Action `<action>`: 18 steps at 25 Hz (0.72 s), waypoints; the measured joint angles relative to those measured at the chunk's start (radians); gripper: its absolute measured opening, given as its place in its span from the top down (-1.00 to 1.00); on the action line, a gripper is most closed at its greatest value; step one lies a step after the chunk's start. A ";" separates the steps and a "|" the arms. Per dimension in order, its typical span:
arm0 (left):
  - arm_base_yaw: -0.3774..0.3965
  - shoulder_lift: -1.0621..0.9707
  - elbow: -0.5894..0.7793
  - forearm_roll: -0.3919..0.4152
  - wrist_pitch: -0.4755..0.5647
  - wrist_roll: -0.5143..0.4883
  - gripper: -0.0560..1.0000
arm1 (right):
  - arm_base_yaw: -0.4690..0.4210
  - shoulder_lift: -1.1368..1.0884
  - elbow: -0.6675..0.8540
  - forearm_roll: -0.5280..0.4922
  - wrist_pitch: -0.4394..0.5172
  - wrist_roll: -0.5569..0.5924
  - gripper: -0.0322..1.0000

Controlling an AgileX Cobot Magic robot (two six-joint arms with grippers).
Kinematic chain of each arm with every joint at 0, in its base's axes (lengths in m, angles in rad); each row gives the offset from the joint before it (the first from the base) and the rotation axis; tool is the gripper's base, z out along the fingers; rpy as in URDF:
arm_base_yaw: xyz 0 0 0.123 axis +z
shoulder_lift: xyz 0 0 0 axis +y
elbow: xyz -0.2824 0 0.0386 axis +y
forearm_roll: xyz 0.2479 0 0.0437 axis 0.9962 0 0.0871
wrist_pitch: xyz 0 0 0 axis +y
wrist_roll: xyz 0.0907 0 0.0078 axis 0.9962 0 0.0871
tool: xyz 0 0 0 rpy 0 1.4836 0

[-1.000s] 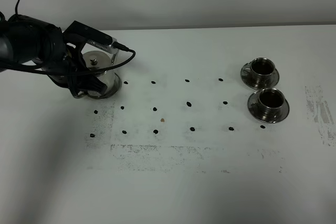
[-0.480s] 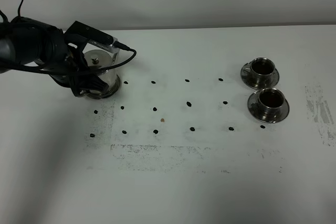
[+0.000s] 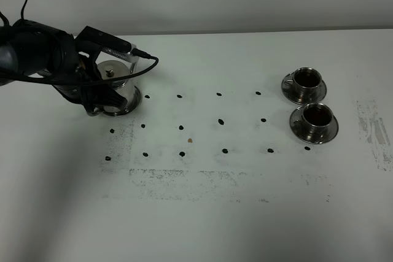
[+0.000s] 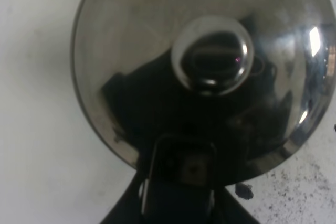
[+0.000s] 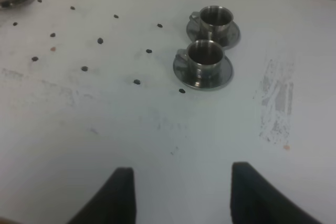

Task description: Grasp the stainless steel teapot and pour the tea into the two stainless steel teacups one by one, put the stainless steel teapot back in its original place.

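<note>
The stainless steel teapot (image 3: 118,87) stands upright on the white table at the far left. My left gripper (image 3: 97,99) is at its left side, shut on the loop handle (image 4: 181,174). In the left wrist view the shiny lid and its knob (image 4: 212,56) fill the frame from above. The two stainless steel teacups stand on saucers at the right, the farther one (image 3: 305,83) behind the nearer one (image 3: 314,119), both dark inside. They also show in the right wrist view (image 5: 212,19) (image 5: 203,56). My right gripper (image 5: 184,198) is open and empty above bare table, well short of the cups.
A grid of small black dots (image 3: 221,121) marks the white table (image 3: 202,213) between teapot and cups. A scuffed grey patch (image 3: 374,130) lies right of the cups. A black cable (image 3: 144,62) loops off the left wrist over the teapot.
The left arm and the teapot have shifted only very slightly. The cups have not moved.
</note>
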 joint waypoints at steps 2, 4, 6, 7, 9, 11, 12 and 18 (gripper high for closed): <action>0.000 0.000 0.000 0.000 0.002 -0.001 0.56 | 0.000 0.000 0.000 0.000 0.000 0.000 0.16; 0.000 0.000 0.000 0.000 0.000 -0.001 0.50 | 0.000 0.000 0.000 0.000 0.000 0.000 0.16; 0.000 0.000 0.000 0.000 0.000 -0.003 0.41 | 0.000 0.000 0.000 0.000 0.000 0.001 0.16; 0.000 0.000 0.000 0.000 0.000 -0.004 0.36 | 0.000 0.000 0.000 0.000 0.000 0.001 0.16; 0.000 0.000 0.000 0.000 0.000 -0.007 0.27 | 0.000 0.000 0.000 0.000 0.000 0.001 0.16; 0.000 0.000 0.000 -0.007 0.001 -0.007 0.19 | 0.000 0.000 0.000 0.000 0.000 0.001 0.16; 0.000 0.000 0.000 -0.016 0.006 -0.008 0.16 | 0.000 0.000 0.000 0.000 0.000 0.001 0.16; -0.007 -0.055 0.000 -0.055 0.044 -0.011 0.06 | 0.000 0.000 0.000 0.000 0.000 0.001 0.16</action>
